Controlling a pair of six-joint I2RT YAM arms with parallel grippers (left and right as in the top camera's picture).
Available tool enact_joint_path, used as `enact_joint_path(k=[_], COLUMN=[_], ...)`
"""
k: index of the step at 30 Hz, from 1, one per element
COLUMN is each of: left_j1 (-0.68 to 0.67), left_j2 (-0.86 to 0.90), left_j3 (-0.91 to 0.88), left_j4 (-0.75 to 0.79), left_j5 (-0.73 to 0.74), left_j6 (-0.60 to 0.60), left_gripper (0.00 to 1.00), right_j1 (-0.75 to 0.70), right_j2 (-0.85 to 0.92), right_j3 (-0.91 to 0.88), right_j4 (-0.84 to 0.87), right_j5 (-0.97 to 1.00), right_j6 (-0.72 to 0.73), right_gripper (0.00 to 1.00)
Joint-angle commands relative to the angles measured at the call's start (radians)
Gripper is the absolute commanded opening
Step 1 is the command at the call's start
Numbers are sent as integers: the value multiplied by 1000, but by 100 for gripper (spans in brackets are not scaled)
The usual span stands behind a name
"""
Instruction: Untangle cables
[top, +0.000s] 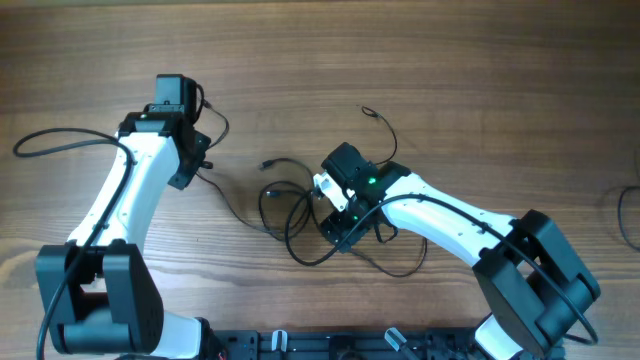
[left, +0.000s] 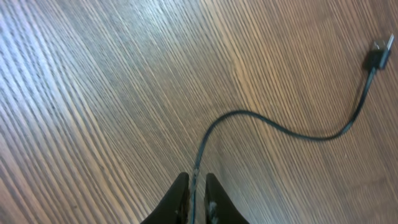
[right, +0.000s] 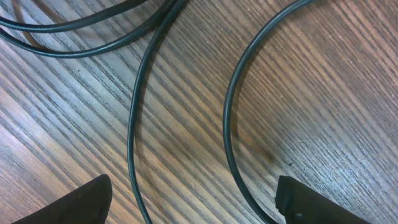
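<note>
Barely begun: cables lay looped between the counter's centre and near edge.
Left claw clenched one strand; right claw hung released over crossing loops. Separation, seemingly, mostly remained.

White arm links, black joints and tools — thick black cables alongside.

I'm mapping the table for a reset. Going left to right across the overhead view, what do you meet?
Left gripper, shut on a cable → loose plug → right gripper, open → right arm's base.
</note>
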Motion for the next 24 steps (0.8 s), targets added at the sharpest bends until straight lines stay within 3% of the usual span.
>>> enact_joint_path(k=[1, 8, 15, 16, 18, 24], left_j1=[11, 11, 11, 11, 11, 11], left_j2=[-7, -7, -7, -7, -7, -7], left_j3=[3, 3, 3, 3, 3, 3], left_j4=[-3, -4, -19, -24, -29, -32], left_j5=[5, 5, 5, 5, 5, 10], left_j6=[10, 9, 9, 9, 9, 9], left_gripper=[11, 12, 16, 17, 17, 17], right_j1=[23, 136, 161, 161, 161, 55], right_j2=[10, 44, 145, 145, 145, 141], right_j3=[-12, -12, -12, -12, -9, 98], right_j4=[-20, -2, 14, 14, 14, -43], right_j5=[-40, 70, 169, 173, 172, 293], right_j6=[27, 116, 255, 256, 257, 336], right_gripper=[86, 89, 81, 76, 4, 4])
